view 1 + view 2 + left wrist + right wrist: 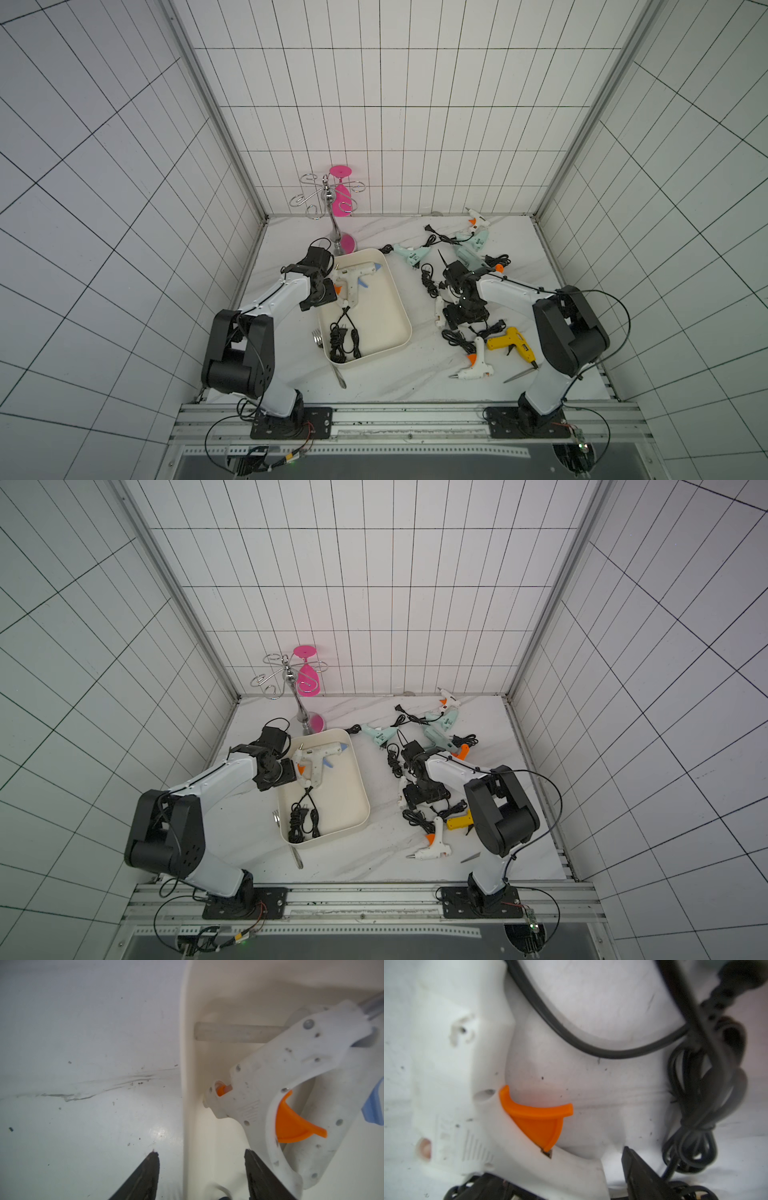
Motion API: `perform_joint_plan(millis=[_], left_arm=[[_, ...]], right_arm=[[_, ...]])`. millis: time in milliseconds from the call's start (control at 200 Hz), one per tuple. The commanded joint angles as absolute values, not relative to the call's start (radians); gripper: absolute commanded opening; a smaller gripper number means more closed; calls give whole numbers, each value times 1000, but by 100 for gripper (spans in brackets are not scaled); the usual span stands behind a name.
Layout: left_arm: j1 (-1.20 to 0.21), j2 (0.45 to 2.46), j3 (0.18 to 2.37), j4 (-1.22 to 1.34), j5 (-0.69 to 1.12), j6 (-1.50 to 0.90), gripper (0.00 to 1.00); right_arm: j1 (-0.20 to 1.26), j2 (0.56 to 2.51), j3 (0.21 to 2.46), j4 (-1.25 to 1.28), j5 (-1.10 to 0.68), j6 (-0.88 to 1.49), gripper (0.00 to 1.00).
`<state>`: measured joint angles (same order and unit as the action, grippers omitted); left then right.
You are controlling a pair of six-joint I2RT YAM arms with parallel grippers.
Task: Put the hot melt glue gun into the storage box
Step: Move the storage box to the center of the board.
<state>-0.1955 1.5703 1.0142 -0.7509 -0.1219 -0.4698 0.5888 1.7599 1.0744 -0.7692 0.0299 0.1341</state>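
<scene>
1. My left gripper has its jaws apart and clamped on nothing. They straddle the storage box wall on my left side, with one finger over the table and the other inside the box.
2. The glue gun with the blue nose lies flat in the far end of the box. The handle of another white glue gun is just beside my inner left finger.
3. A black cord bundle lies in the near end of the box.
4. My right gripper is down at the table, to the right of the box. Its jaws stand apart on either side of the handle of a third white glue gun.
5. A strip of table shows between one finger and that handle, so I am not clamped on it.
6. That third gun lies flat on the table outside the box, with black cords just beside it.
7. Mint glue guns lie farther back, and a yellow glue gun lies near my right arm.
</scene>
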Motion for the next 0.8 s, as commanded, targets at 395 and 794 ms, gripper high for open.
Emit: perform_joint_plan(millis=[395, 794], left_arm=[[-360, 1656, 1114, -634, -134, -327, 64], [-369, 1535, 1124, -653, -101, -316, 65]], right_arm=[[579, 1775, 1094, -829, -104, 308, 56], [583, 1815, 1191, -875, 70, 122, 72]])
